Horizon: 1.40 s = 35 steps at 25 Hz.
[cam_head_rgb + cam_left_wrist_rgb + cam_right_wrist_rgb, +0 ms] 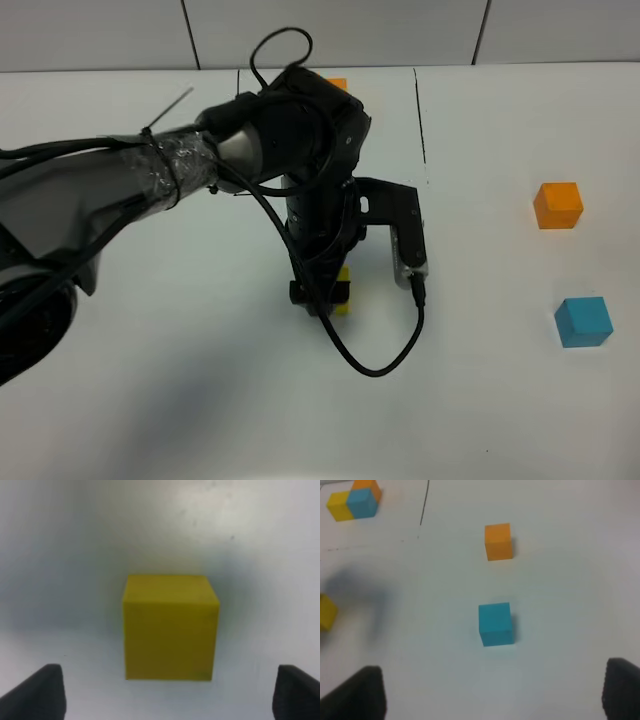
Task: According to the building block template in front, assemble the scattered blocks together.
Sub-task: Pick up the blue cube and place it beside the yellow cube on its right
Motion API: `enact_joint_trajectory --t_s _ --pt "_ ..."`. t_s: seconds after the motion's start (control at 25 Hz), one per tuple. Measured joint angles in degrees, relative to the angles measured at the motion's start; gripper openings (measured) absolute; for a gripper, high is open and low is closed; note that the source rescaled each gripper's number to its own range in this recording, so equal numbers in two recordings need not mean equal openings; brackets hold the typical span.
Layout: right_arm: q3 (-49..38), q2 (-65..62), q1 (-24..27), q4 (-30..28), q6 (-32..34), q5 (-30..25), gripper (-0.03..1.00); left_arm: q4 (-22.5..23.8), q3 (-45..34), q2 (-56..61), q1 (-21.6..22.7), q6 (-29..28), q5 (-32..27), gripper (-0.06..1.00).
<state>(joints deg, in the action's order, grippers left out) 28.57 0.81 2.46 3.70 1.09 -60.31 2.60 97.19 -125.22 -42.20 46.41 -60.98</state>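
My left gripper (325, 296) hangs over the middle of the table, open, and its dark fingertips (42, 692) stand well apart from the yellow block (170, 627). That yellow block (343, 290) rests on the table, half hidden under the arm. At the right lie the orange block (558, 205) and the sky-blue block (583, 321), also seen as orange block (498, 541) and blue block (495, 624). The template (355, 500) sits inside its black line; the arm covers most of the template (337, 84) from above. My right gripper (492, 692) is open with nothing in it.
The left arm with its looping black cable (375, 365) spans the left and centre of the white table (500, 420). A thin black frame line (420, 110) runs at the back. A tiled wall (400, 30) bounds the far edge.
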Motion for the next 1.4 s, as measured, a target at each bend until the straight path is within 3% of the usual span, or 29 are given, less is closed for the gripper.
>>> enact_joint_trajectory --t_s 0.24,0.36,0.56,0.76,1.2,1.4 --pt "0.0 0.0 0.0 0.0 0.0 0.0 0.75 5.64 0.0 6.11 0.32 -6.02 0.19 1.0" --pt "0.0 0.0 0.0 0.0 0.0 0.0 0.75 5.94 0.0 7.42 1.98 -10.34 -0.13 1.0" --pt "0.0 0.0 0.0 0.0 0.0 0.0 0.75 6.2 0.0 9.15 7.93 -20.05 -2.83 1.0" --pt "0.0 0.0 0.0 0.02 0.0 0.0 0.75 6.33 0.0 11.35 14.19 -28.26 -4.78 0.88" --pt "0.0 0.0 0.0 0.24 0.0 0.0 0.75 6.38 -0.38 23.94 25.32 -37.51 -7.42 0.84" --pt "0.0 0.0 0.0 0.24 0.0 0.0 0.75 6.38 -7.69 34.54 30.62 -39.46 -5.61 0.84"
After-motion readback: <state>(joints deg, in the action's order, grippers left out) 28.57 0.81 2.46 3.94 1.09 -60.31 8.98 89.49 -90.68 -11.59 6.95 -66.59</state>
